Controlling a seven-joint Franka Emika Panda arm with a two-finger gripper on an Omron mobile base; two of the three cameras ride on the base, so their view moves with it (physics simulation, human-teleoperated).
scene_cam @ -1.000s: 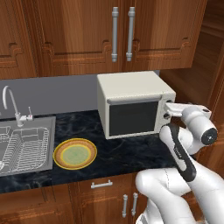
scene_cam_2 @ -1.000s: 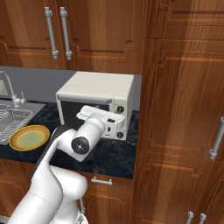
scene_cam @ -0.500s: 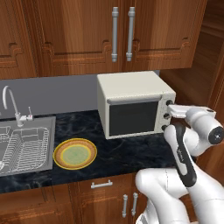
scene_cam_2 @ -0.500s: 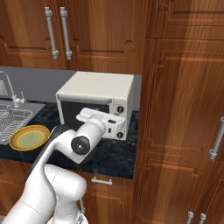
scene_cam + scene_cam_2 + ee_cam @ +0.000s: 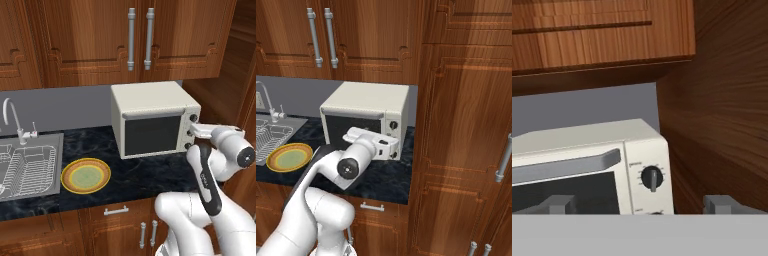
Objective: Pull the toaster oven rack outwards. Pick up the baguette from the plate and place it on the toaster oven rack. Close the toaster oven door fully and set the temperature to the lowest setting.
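Note:
The cream toaster oven (image 5: 150, 102) stands on the dark counter with its toaster oven door (image 5: 152, 135) shut, so the toaster oven rack is hidden behind the glass. Three knobs run down its right panel. My gripper (image 5: 199, 131) is open and holds nothing, level with the middle knob (image 5: 191, 132) and just in front of the panel. From the right the gripper (image 5: 391, 148) covers the lower knobs. In the hand view the top knob (image 5: 652, 177) sits between and above my spread fingertips (image 5: 559, 204). The plate (image 5: 86, 176) lies bare at the left of the oven. The baguette is hidden.
A sink with a wire dish basket (image 5: 27, 167) and a faucet (image 5: 12, 117) is at the far left. A tall wooden cabinet side (image 5: 466, 125) closes in right beside the oven. Upper cabinets (image 5: 135, 37) hang above it.
My wrist and forearm have drifted a little to the right while the hand stays at the knob panel. The jaws remain open and the door remains shut.

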